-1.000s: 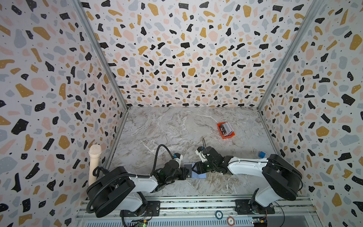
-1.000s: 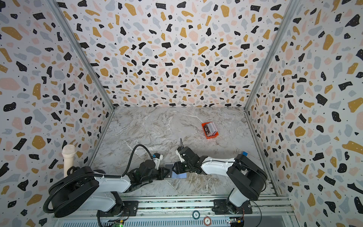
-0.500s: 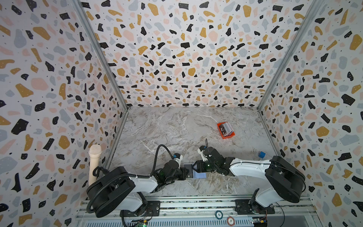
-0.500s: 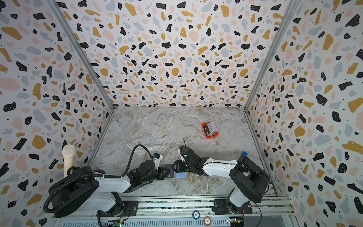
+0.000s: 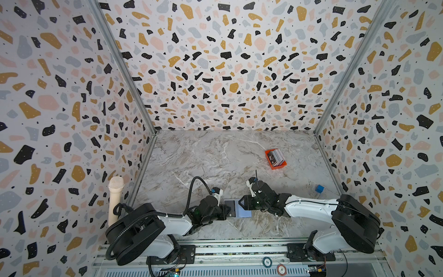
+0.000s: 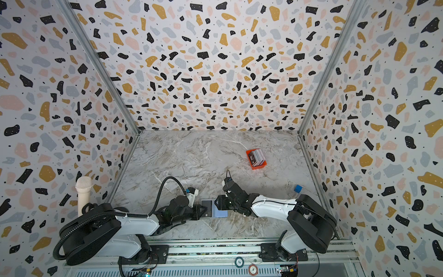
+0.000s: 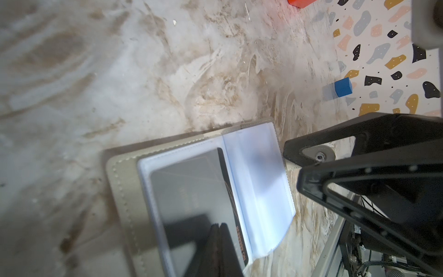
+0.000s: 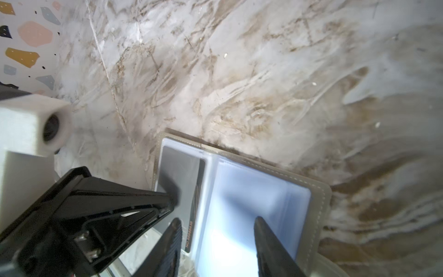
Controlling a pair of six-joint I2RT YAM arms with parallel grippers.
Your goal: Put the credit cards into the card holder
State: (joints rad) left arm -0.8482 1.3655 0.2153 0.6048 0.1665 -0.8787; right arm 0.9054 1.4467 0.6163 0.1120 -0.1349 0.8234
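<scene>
Three walls (image 5: 227,72) enclose the cell, all in terrazzo print: black, ochre, pink and grey flecks on white. Metal corner posts (image 5: 124,72) join them. The desk (image 5: 215,156) is grey-white marble pattern with brown veining, evenly lit. It extends well beyond the left pincer (image 5: 225,211) and right pincer (image 5: 242,203) to the back wall (image 6: 215,72).
</scene>
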